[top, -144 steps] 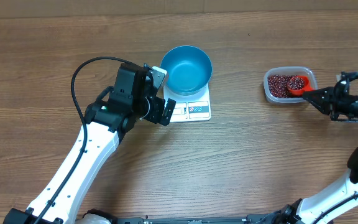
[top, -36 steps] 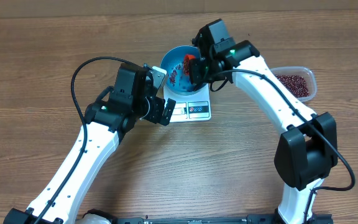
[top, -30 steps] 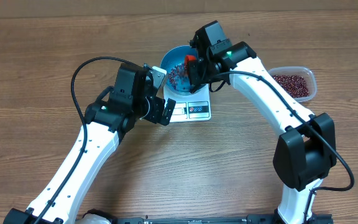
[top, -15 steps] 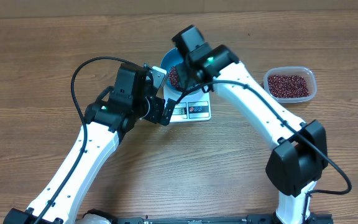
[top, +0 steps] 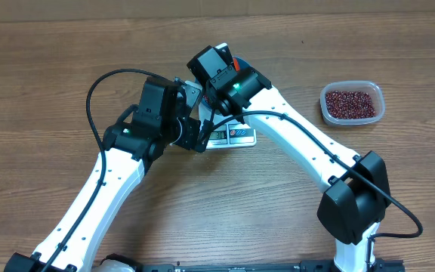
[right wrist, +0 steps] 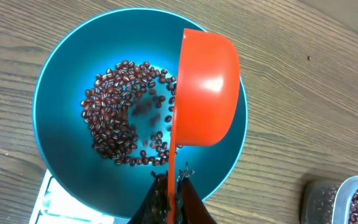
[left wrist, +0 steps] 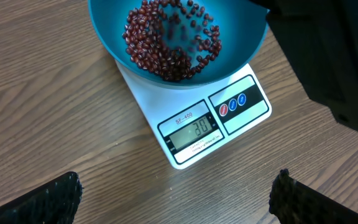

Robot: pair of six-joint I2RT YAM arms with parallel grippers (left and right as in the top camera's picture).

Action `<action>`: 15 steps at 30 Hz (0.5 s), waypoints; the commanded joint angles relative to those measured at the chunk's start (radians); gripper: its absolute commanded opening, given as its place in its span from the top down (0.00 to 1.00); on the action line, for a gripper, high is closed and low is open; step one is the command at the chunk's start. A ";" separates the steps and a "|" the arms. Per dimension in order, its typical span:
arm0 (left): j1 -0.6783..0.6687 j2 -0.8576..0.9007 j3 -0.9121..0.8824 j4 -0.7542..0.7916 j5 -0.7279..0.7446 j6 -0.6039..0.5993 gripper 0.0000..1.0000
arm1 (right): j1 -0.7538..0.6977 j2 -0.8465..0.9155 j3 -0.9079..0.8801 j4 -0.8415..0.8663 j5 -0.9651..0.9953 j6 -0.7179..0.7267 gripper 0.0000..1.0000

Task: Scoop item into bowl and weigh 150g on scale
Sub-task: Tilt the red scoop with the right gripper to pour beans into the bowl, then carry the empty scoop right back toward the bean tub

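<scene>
Moved from the container (top: 325, 106), glossy orange scoop (right wrist: 205, 87) overhangs oval beans (right wrist: 110, 124) in bowl (right wrist: 61, 74).

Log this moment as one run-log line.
step: pouring | right gripper: shut on orange scoop, tipped over blue bowl | beans: in bowl | scale: under bowl, display 30 | left gripper: open, empty

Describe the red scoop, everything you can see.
The scoop looks like glossy orange-red plastic, a round cup on a thin flat handle. It's tipped on its side above the blue bowl, mouth facing the dark red beans, some blurred mid-fall. The right pincer is shut on its handle; nothing else visibly touches it.
</scene>
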 commanded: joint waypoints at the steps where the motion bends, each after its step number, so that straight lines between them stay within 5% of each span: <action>1: -0.006 -0.002 -0.002 0.000 -0.006 -0.005 0.01 | -0.007 -0.029 0.043 0.006 -0.004 0.000 0.96; 15: -0.006 -0.002 -0.002 0.000 -0.006 -0.005 0.01 | -0.160 -0.094 0.051 0.006 -0.333 -0.003 0.96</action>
